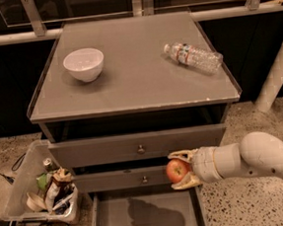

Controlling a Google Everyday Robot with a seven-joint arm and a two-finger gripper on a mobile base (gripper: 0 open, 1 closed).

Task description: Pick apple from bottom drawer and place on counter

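Observation:
The small red apple (175, 171) sits between the fingers of my gripper (181, 169), which is shut on it. The gripper reaches in from the right on a white arm and holds the apple in the air, in front of the middle drawer's face and above the open bottom drawer (111, 221). The drawer's grey floor shows only the arm's shadow. The grey counter (133, 76) is higher up, well above the gripper.
A white bowl (84, 64) stands on the counter at the left and a plastic water bottle (193, 57) lies on its right side. A clear bin of trash (42, 190) sits on the floor left of the drawers. A white post (277, 76) stands at right.

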